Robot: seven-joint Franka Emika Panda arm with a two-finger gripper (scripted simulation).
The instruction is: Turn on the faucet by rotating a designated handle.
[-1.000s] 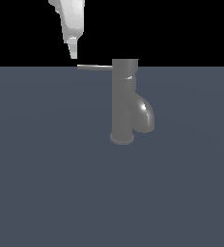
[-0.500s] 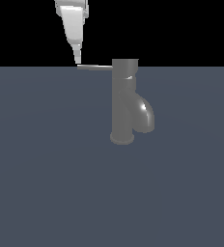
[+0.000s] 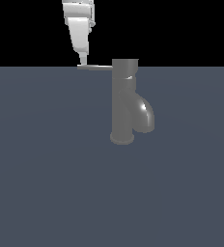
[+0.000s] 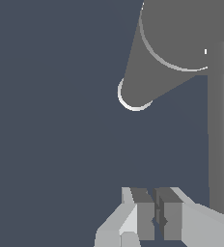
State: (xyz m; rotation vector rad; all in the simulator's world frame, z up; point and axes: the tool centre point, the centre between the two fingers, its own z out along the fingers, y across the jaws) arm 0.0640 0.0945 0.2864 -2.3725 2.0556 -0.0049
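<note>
Faucet (image 3: pixel 122 103) stands upright on the flat slate-blue ground (image 3: pixel 46 183), a little right of centre in the exterior view. Dark grey cylinder, round flange at the foot, short curved spout bulging toward the exterior view's right. Cap section on top reaches just above the horizon line.

Handle (image 3: pixel 95 67): thin flat grey bar, level, sticking out of the cap toward the exterior view's left.

Gripper (image 3: pixel 83 61) hangs straight down from above, white, pointing at the handle's free end. Its tip meets the outer end of the bar, or sits just on top of it; contact cannot be confirmed from this angle.

Wrist view: the two grey fingers (image 4: pixel 144 214) are drawn close, only a narrow dark slit between the pads, nothing caught in it. Beyond them the faucet shows from above as a large grey body (image 4: pixel 181 38) with a bright rim, and a long pale bar runs down the side of the frame (image 4: pixel 222 125).
</note>
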